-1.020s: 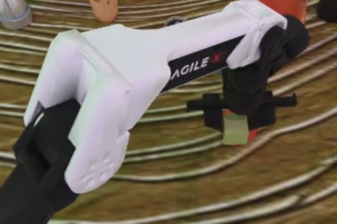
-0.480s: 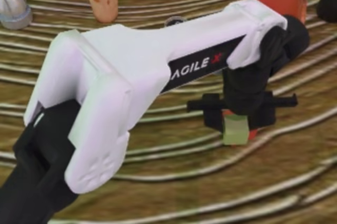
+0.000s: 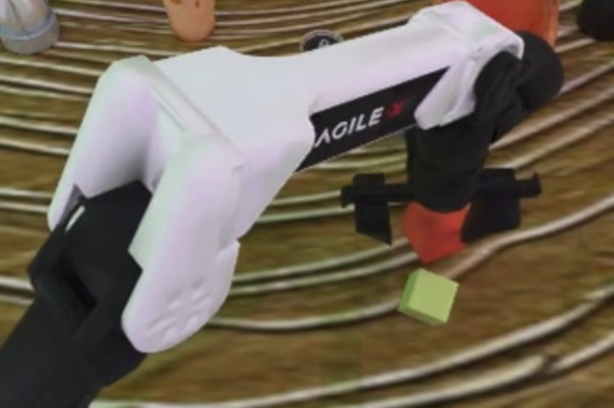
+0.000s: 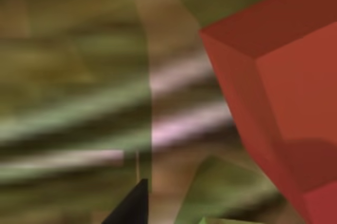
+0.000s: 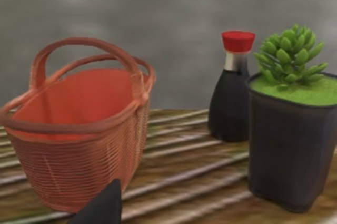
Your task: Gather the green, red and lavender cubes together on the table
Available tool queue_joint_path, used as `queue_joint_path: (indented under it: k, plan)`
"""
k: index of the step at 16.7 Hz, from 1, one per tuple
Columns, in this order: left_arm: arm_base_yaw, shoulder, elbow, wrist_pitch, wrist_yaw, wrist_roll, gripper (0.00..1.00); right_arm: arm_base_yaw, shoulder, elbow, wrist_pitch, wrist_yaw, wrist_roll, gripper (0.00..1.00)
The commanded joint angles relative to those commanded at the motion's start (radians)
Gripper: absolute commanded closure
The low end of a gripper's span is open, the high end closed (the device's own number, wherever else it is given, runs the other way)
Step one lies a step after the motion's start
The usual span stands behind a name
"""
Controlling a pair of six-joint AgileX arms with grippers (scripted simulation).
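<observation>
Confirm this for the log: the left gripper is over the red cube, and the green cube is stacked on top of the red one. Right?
Not quite. The left gripper is over the red cube, but the green cube is not stacked on it: the top view shows it lying on the table by itself, apart from the red cube and nearer the camera.

White-shelled AgileX left arm (image 3: 230, 149) stretched from the near left corner across to right of centre, black wrist bent downward; its black two-finger left gripper (image 3: 434, 208) pointing at the table, fingers spread wide apart; right arm's gripper unseen from above
</observation>
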Motion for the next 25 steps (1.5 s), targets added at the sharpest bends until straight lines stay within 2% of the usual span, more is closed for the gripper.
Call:
queue_joint_path:
  k: [9, 17, 22, 25]
  plan:
    - [0.000, -0.012, 0.018, -0.018, -0.001, 0.001, 0.00, 0.000, 0.000, 0.000, 0.000, 0.000, 0.000, 0.00]
    - [0.016, -0.007, 0.285, -0.278, -0.001, -0.003, 0.00, 0.000, 0.000, 0.000, 0.000, 0.000, 0.000, 0.00]
    - [0.011, -0.008, 0.289, -0.282, -0.001, -0.003, 0.00, 0.000, 0.000, 0.000, 0.000, 0.000, 0.000, 0.00]
    - [0.040, -0.067, 0.232, -0.243, -0.004, 0.005, 0.00, 0.018, 0.048, 0.048, -0.034, -0.001, 0.004, 0.00]
